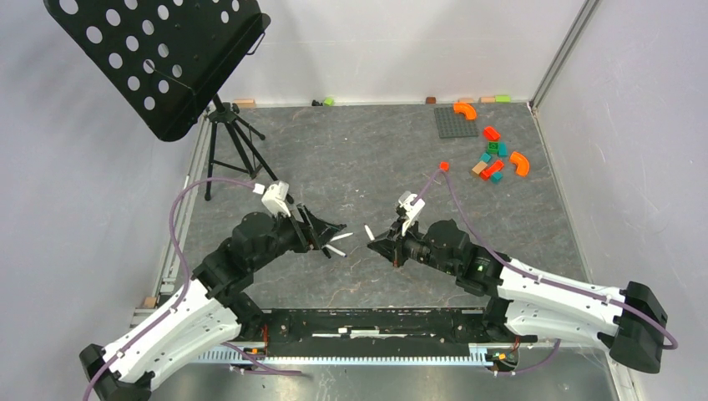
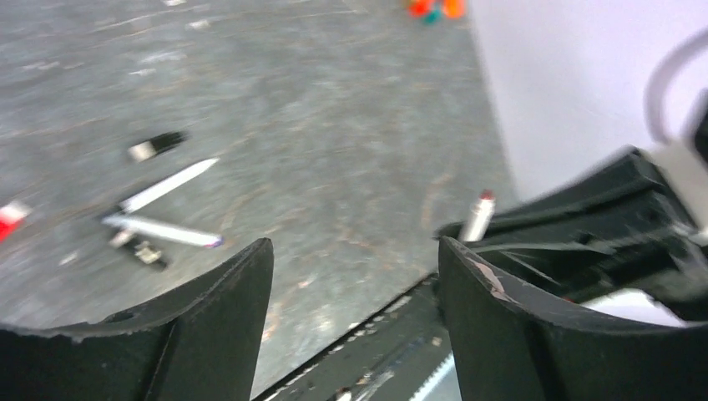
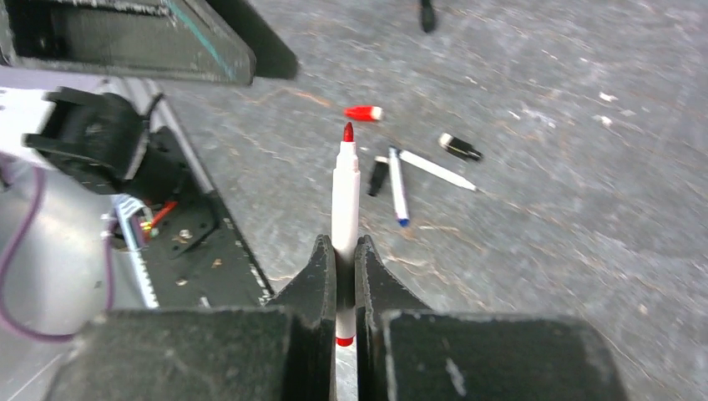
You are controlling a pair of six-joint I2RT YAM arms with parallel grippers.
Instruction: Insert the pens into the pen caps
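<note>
My right gripper [image 3: 346, 242] is shut on a white pen with a red tip [image 3: 345, 188], held above the table and pointing past my left gripper; it also shows in the top view [image 1: 368, 234]. My left gripper [image 2: 355, 246] is open and empty, hovering close by [image 1: 334, 227]. On the table lie two more white pens, one blue-tipped [image 3: 398, 185] and one plain [image 3: 436, 170], crossing near each other [image 2: 163, 231]. A red cap [image 3: 364, 112] lies beyond them. A black cap [image 3: 460, 147] and a second dark cap [image 3: 378, 176] lie beside the pens.
A black music stand [image 1: 159, 50] on a tripod [image 1: 230, 142] stands at the back left. Coloured toy blocks [image 1: 493, 159] and a grey baseplate [image 1: 456, 122] lie at the back right. A black rail [image 1: 376, 322] runs along the near edge.
</note>
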